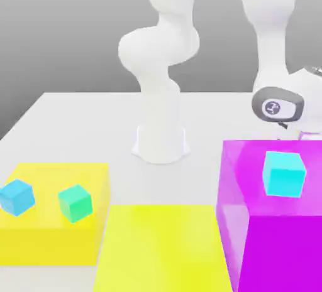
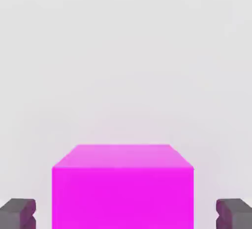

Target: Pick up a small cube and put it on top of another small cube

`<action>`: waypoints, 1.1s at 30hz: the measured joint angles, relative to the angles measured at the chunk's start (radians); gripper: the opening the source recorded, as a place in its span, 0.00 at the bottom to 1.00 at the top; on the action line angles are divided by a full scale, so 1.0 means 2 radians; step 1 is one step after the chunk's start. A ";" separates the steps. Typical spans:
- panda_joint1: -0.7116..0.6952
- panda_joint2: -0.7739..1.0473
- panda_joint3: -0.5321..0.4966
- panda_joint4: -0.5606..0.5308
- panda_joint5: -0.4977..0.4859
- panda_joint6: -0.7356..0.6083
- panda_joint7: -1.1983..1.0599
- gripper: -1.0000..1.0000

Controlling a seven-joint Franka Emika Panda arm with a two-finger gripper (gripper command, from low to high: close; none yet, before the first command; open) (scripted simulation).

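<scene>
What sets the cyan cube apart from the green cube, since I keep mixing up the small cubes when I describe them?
The cyan cube sits on the purple block; the green cube sits on the orange-yellow block. The cyan cube looks bigger in the exterior view than the green cube. Both are plain.

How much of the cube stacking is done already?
No stacking shows: the blue cube and green cube sit apart on the yellow block, and the cyan cube has nothing on top. Nothing is gripped: the gripper is open around a pink block, with a gap on each side. Left to do: grab a small cube, lift it and set it on another.
</scene>
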 joint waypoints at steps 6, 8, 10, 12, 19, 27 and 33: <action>-0.008 -0.011 0.010 -0.003 0.009 -0.010 -0.007 0.00; -0.025 -0.043 0.035 -0.010 0.043 -0.034 -0.032 0.00; -0.037 -0.079 0.056 -0.018 0.084 -0.060 -0.063 0.00; -0.044 -0.102 0.072 -0.012 0.124 -0.091 -0.094 0.00; -0.095 -0.110 0.077 0.103 0.245 -0.237 -0.235 0.00; -0.190 -0.129 0.048 0.233 0.340 -0.408 -0.384 0.00; -0.334 -0.187 -0.024 0.261 0.317 -0.488 -0.449 0.00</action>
